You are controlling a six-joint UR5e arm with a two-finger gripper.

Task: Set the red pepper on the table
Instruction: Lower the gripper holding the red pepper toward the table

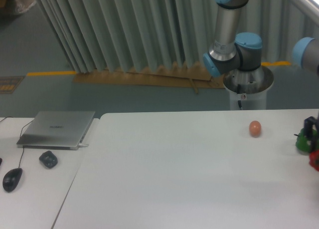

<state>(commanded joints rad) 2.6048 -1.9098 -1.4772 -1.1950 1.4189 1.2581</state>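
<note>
The red pepper shows only as a small red patch cut off by the right edge of the frame, low on the white table. Just above it sits a green pepper. A dark shape at the right edge, which looks like part of my gripper, stands right over the green pepper. Most of it is out of frame, so I cannot tell whether it is open or shut, or whether it touches either pepper. The arm's grey and blue joints rise behind the table.
An orange-pink egg-shaped ball lies on the table's far right part. A separate white desk at the left holds a closed laptop, a black mouse and a small dark object.
</note>
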